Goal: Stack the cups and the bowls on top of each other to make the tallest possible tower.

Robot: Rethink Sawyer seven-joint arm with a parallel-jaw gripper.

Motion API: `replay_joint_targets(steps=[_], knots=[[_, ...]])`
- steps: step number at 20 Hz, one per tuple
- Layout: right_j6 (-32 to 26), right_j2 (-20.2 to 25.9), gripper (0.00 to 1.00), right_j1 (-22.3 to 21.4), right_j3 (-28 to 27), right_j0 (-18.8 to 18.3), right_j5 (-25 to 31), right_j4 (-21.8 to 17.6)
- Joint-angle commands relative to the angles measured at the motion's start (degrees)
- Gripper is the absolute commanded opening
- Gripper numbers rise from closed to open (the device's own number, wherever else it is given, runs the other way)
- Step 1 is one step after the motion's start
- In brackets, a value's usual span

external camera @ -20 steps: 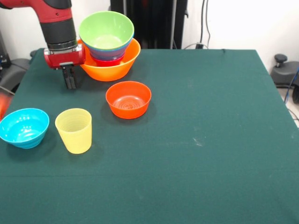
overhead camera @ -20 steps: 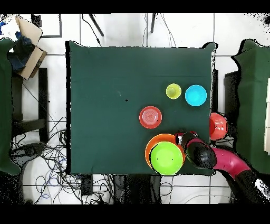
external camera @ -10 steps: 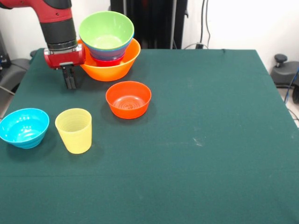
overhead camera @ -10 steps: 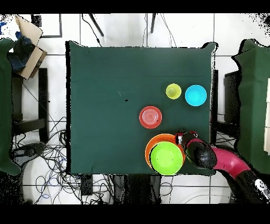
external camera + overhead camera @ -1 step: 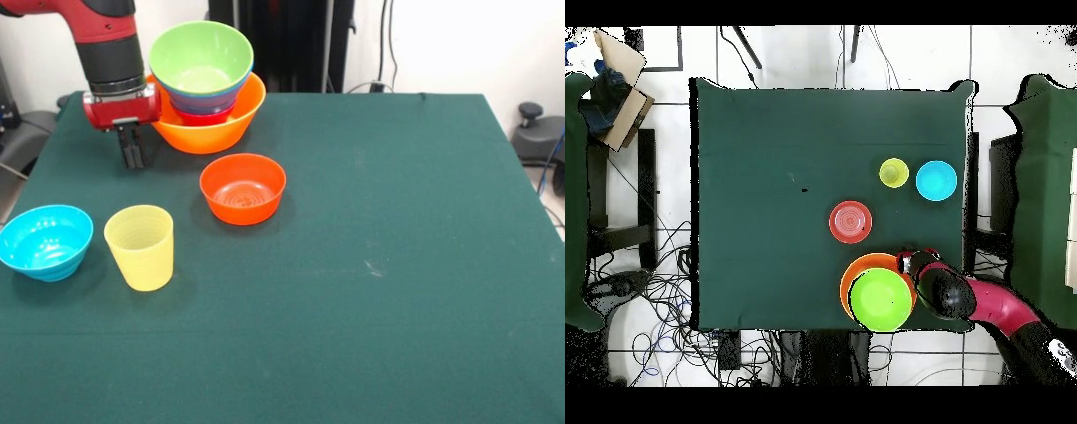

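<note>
The tower stands at the table's back left in the front view. A large light-orange bowl (image 5: 212,128) (image 5: 853,274) holds red and blue bowls, with a lime green bowl (image 5: 201,55) (image 5: 881,299) on top. My gripper (image 5: 132,157) (image 5: 909,262) hangs just left of the tower, a little above the cloth, shut and holding nothing. A red-orange bowl (image 5: 243,188) (image 5: 851,221) sits upright in front of the tower. The pale-yellow cup (image 5: 139,246) (image 5: 894,173) stands upright beside a cyan bowl (image 5: 44,240) (image 5: 936,180) near the left edge.
The green-covered table (image 5: 397,265) is bare on its right half in the front view. A cardboard box (image 5: 620,85) sits off the table in the overhead view, and cables (image 5: 660,300) lie on the floor. A black stand (image 5: 282,44) rises behind the tower.
A red-orange thing that showed just off the table's edge beside the cyan bowl one second ago is gone. The arm, bowls and cup have not moved.
</note>
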Motion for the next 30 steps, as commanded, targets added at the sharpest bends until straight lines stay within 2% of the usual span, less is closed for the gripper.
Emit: replay_joint_targets(steps=[1,9,13,23,30], knots=[[2.66,-0.10,0.00,-1.14,-2.58,3.31,-0.90,-3.27],[3.55,-0.37,0.00,-3.19,-1.47,4.09,-0.98,-2.73],[4.23,0.03,0.00,-7.70,1.34,4.57,0.83,-1.01],[2.39,2.48,0.00,-13.96,-0.67,8.08,11.26,6.03],[-0.69,3.53,0.00,-21.22,-1.98,10.28,21.87,12.46]])
